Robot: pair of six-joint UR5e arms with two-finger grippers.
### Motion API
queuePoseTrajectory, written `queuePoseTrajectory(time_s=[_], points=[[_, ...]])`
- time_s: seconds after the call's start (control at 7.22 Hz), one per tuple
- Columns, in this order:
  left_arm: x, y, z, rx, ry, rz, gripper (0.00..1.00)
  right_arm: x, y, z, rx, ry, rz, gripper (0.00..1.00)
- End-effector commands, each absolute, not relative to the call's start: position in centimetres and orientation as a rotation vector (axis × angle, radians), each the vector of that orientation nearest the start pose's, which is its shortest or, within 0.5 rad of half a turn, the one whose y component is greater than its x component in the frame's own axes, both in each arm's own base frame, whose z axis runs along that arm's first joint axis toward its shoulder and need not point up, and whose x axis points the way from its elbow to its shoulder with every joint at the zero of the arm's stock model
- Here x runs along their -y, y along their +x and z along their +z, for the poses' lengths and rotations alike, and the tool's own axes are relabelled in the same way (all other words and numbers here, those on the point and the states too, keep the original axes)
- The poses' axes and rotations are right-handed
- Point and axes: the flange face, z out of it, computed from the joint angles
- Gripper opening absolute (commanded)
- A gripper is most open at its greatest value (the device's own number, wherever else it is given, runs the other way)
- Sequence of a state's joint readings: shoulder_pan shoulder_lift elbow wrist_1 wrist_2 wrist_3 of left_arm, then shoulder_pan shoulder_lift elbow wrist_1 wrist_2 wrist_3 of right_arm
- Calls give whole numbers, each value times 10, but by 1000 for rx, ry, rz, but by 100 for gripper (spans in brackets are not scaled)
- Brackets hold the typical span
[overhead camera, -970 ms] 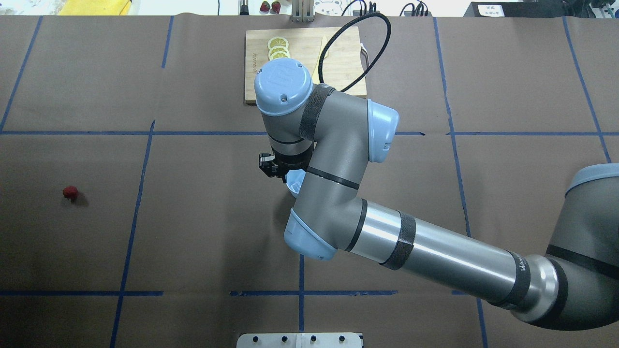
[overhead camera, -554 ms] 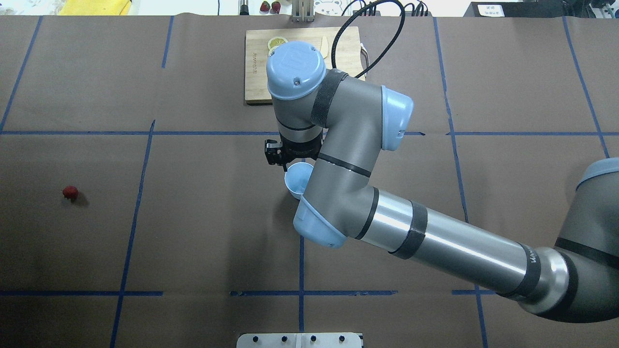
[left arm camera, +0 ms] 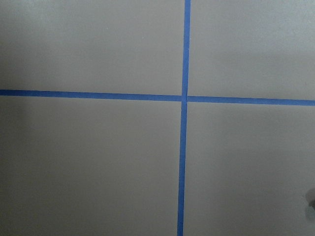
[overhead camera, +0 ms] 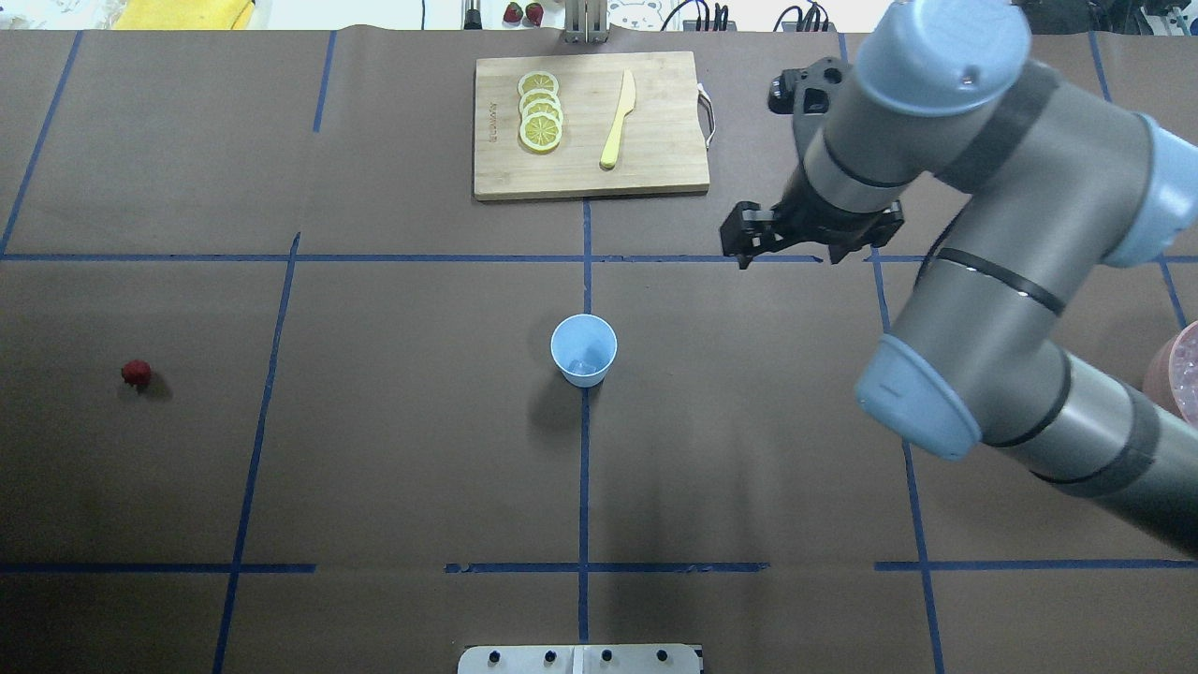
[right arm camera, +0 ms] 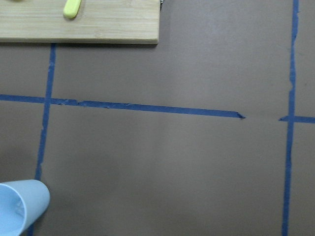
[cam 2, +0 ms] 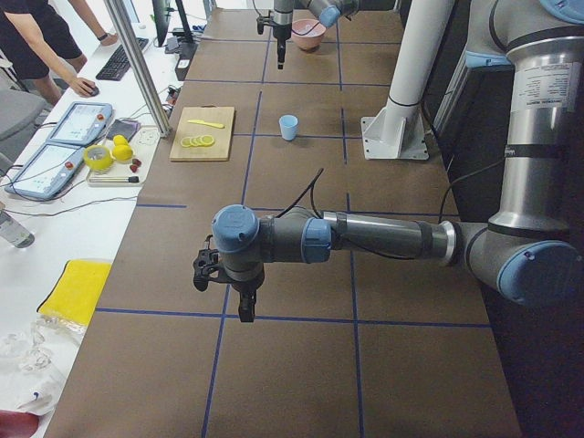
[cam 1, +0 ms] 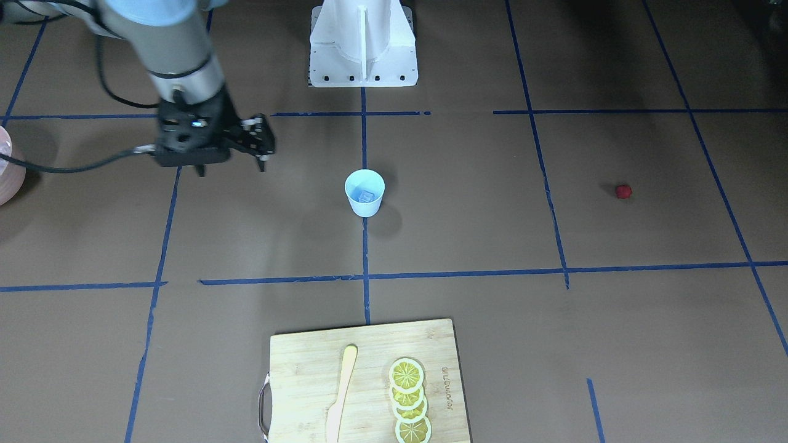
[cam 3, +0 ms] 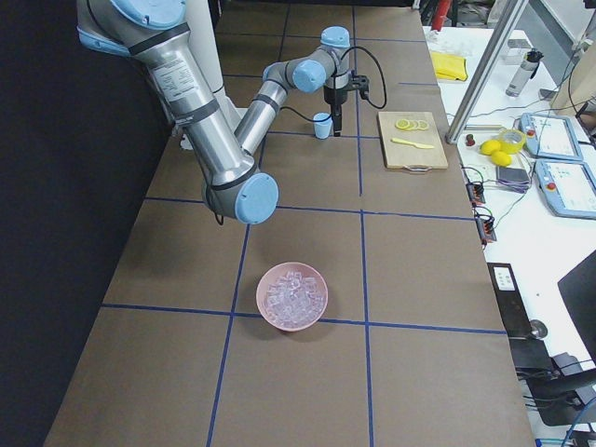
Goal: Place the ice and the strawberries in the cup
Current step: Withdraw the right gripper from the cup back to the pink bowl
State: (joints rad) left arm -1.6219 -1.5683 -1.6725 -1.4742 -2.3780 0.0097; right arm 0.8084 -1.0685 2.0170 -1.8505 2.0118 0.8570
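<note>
The pale blue cup [overhead camera: 583,349] stands upright at the table's centre, on a blue tape line. One clear ice cube [cam 1: 367,196] lies in the cup [cam 1: 364,192]. The tiny red strawberry [overhead camera: 137,373] lies alone far to the left, also seen in the front view [cam 1: 623,191]. My right gripper [overhead camera: 786,251] hovers to the right of the cup and farther back, apart from it. Its jaws are open and empty [cam 1: 231,166]. The cup's rim shows at the bottom left of the right wrist view [right arm camera: 19,211]. My left gripper [cam 2: 224,287] shows only in the exterior left view, empty, and I cannot tell whether it is open or closed.
A wooden cutting board [overhead camera: 590,173] at the back centre holds lemon slices [overhead camera: 540,110] and a yellow knife [overhead camera: 618,122]. A pinkish bowl [cam 3: 276,321] of ice cubes [cam 3: 292,296] stands at the right [overhead camera: 1165,370]. The left wrist view shows only crossed tape lines.
My right arm has swung from over the cup to the right and toward the back. The cup, half hidden under the wrist before, now stands in full view.
</note>
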Motion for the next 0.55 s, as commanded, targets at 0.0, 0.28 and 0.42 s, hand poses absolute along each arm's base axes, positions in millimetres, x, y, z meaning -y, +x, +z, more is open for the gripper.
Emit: queuePoseTrajectory(time_s=[0.0,0.28,0.42], points=[[482,-87,610,-806,41,-35,100,457,-226,289,752,167,-158,100],[481,-87,605,-807,52,-29,100,434,-141,362,708,171,-240,99],[481,-87,604,-807,53,-30,100,421,-93,405,724,180,-288,99]])
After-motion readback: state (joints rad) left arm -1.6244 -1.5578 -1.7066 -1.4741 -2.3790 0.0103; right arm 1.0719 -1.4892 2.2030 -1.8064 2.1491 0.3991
